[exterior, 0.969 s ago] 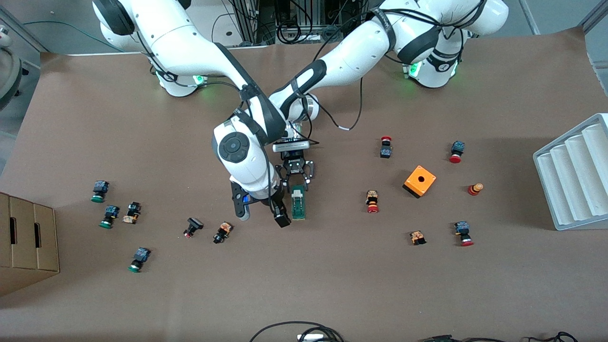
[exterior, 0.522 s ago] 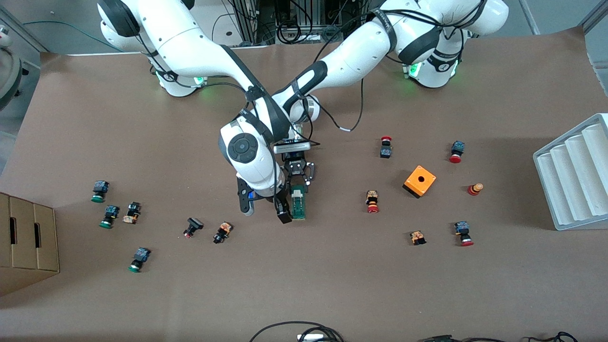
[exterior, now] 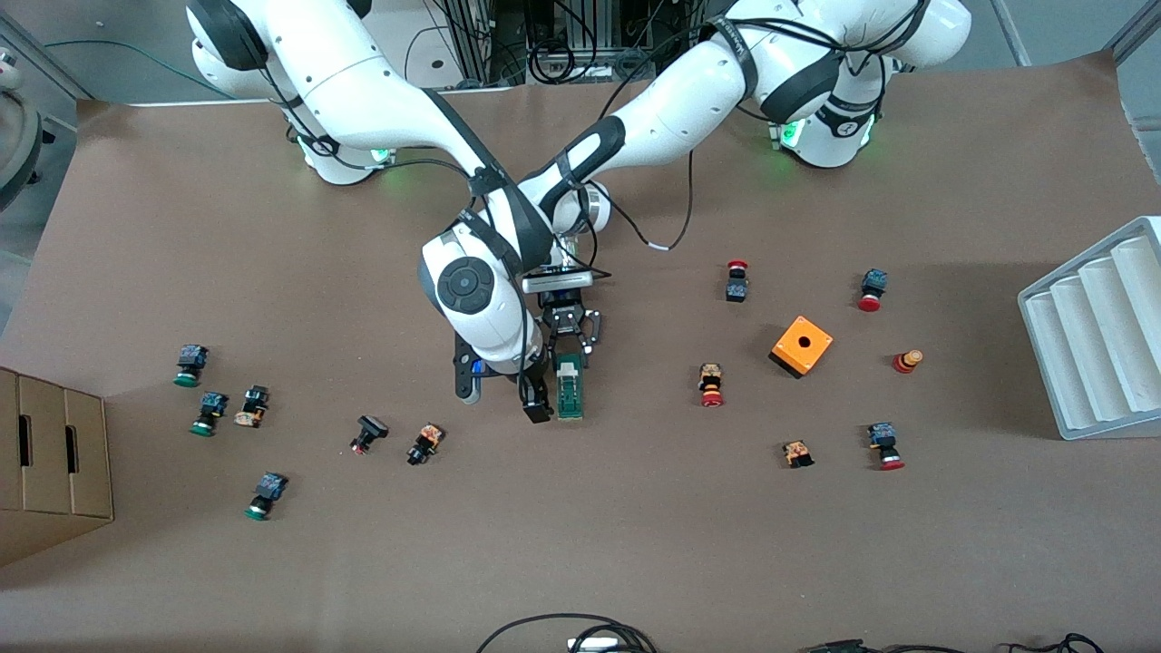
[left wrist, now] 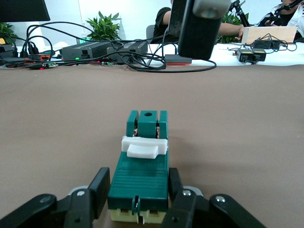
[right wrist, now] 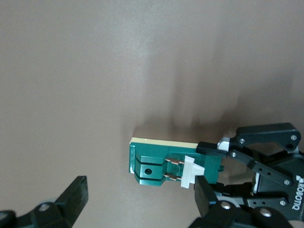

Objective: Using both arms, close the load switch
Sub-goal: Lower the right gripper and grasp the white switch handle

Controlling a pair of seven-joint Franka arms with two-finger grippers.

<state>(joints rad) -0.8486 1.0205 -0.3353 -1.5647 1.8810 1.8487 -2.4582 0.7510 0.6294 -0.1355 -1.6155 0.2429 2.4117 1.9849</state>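
Left gripper (left wrist: 137, 199) gripping the load switch (exterior: 570, 388) at frame centre on the counter (exterior: 635, 544), jaws clamped on its end, right gripper (right wrist: 142, 202) hovering above, jaws spread wide

Load switch (exterior: 570, 390) green, white lever (left wrist: 143, 147), cream base; box (exterior: 802, 345) orange; table (exterior: 635, 544) brown.

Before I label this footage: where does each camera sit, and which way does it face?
Front view: high across the table, facing the arm bases; shows both arms, the load switch, the orange box.
Left wrist view: low on the left arm, looking along the table; left gripper clamps the load switch.
Right wrist view: on the right arm, looking down; right gripper open over the load switch.
All three share the switch.
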